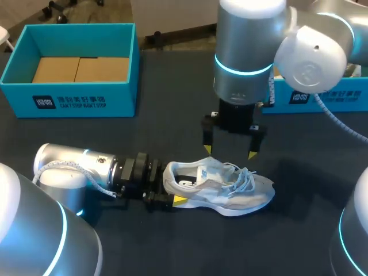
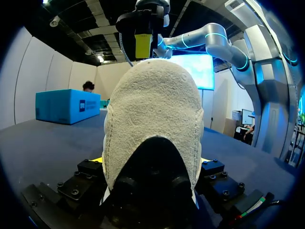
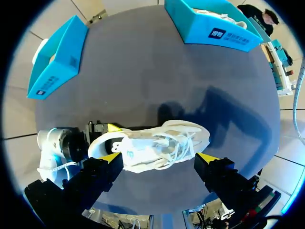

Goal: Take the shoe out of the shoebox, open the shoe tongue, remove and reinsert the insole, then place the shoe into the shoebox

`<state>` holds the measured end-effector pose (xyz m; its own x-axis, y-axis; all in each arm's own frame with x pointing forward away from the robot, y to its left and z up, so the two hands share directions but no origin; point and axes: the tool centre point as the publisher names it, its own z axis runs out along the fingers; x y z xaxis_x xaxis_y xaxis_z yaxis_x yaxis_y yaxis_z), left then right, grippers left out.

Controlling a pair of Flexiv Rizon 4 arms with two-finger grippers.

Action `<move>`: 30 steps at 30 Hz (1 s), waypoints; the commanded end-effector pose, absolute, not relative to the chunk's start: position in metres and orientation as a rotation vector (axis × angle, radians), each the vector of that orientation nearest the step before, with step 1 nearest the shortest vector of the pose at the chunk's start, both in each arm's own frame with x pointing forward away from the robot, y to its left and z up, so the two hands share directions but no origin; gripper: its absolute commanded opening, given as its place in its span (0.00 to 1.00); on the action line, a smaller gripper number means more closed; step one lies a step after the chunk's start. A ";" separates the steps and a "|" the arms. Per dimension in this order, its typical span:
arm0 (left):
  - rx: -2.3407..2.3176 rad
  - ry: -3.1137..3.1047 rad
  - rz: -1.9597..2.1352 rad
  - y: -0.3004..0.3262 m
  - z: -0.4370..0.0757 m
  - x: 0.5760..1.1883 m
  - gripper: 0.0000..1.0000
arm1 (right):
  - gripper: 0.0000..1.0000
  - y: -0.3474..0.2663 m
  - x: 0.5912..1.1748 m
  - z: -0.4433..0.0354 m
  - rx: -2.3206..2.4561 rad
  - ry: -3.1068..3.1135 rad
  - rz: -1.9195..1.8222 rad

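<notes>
A white and pale-grey sneaker (image 1: 224, 187) lies upright on the dark table, toe to the right, laces loose. My left gripper (image 1: 174, 187) lies low on the table at its heel. In the left wrist view the heel (image 2: 152, 109) fills the gap between the fingers, which press it from both sides. My right gripper (image 1: 229, 151) hangs open just above the tongue and laces, fingers pointing down, touching nothing. The right wrist view shows the sneaker (image 3: 157, 145) under its spread fingers. An open blue shoebox (image 1: 69, 69) with a cardboard floor stands at the back left.
A second blue box (image 1: 322, 95) stands at the back right, partly hidden by my right arm; in the right wrist view this box (image 3: 214, 26) holds something white. Dark table (image 1: 172, 132) lies bare between the boxes and the sneaker.
</notes>
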<state>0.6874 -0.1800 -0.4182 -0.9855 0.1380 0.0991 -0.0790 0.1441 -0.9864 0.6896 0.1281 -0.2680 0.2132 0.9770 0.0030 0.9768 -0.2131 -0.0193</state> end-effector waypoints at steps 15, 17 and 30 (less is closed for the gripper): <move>-0.057 -2.245 1.954 -0.180 -0.422 0.689 0.00 | 1.00 0.191 0.676 -0.291 -2.715 -1.943 0.227; -0.057 -2.245 1.954 -0.180 -0.422 0.689 0.00 | 1.00 0.194 0.674 -0.298 -2.724 -1.958 0.247; -0.057 -2.245 1.954 -0.180 -0.422 0.689 0.00 | 1.00 0.213 0.675 -0.326 -2.823 -1.943 0.390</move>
<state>0.6874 -0.1800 -0.4182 -0.9855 0.1380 0.0991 -0.0790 0.1440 -0.9864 0.6772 0.1726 -0.3163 0.1094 0.9877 -0.1119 0.9939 -0.1075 0.0229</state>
